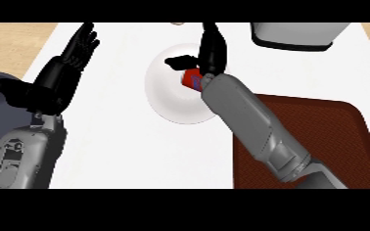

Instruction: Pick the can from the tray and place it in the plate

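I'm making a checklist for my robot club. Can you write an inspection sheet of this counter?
Surface: white counter.
Job's things: red can over the white plate, partly hidden by the right arm; brown tray at right, nothing seen on its visible part.
Clutter: grey-and-white container at the far right; a tiny thing at the far edge, too small to tell.
Hands: right hand over the plate, fingers straight, thumb out; left hand open, resting at left.
Cables: nothing seen.
Surroundings: wood-coloured strip beyond the counter's left edge.
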You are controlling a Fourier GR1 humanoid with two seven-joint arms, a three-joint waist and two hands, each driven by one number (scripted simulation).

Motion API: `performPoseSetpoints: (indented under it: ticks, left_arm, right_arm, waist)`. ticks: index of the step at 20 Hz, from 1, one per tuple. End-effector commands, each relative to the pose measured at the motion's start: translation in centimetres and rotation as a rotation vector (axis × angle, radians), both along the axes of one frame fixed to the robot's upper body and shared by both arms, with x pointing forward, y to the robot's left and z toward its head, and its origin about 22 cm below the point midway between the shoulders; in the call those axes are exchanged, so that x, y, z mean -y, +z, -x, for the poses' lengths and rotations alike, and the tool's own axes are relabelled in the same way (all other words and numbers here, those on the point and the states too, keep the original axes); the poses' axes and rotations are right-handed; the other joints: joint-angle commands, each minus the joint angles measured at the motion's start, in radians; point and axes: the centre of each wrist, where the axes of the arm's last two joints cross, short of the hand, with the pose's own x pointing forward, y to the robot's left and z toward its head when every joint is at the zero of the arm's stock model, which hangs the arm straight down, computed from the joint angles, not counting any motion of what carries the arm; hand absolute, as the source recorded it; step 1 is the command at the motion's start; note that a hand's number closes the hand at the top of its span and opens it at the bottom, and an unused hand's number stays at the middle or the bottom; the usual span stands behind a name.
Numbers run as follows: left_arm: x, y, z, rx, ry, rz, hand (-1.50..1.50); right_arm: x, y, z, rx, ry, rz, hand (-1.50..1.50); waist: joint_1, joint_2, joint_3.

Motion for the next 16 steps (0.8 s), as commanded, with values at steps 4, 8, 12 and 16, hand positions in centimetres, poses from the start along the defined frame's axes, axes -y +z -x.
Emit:
performPoseSetpoints:
  ticks: [4,8,12,16]
  left_arm:
    - [-2.2,-1.2,0.8,-0.025,0.057,0.000,0.00]
    - [-2.5,-1.5,2.0,-0.035,0.096,-0.001,0.00]
    - [-4.8,-0.9,2.8,-0.028,0.110,0.009,0.00]
    - [-2.1,-1.8,3.0,-0.045,0.110,0.003,0.00]
  right_arm:
    - [1.5,-1.3,0.4,0.069,-0.048,-0.173,-1.50]
    - [2.7,-1.9,1.1,0.092,-0.056,-0.243,-1.50]
    - [7.8,-3.1,1.4,0.106,-0.026,-0.241,-1.50]
    - [11.2,-4.5,3.5,0.113,0.001,-0.226,-1.50]
  waist:
    - [-0.057,-0.017,-0.001]
    - [-0.093,-0.028,-0.001]
    - [-0.102,-0.030,-0.002]
    - [-0.105,-0.030,-0.002]
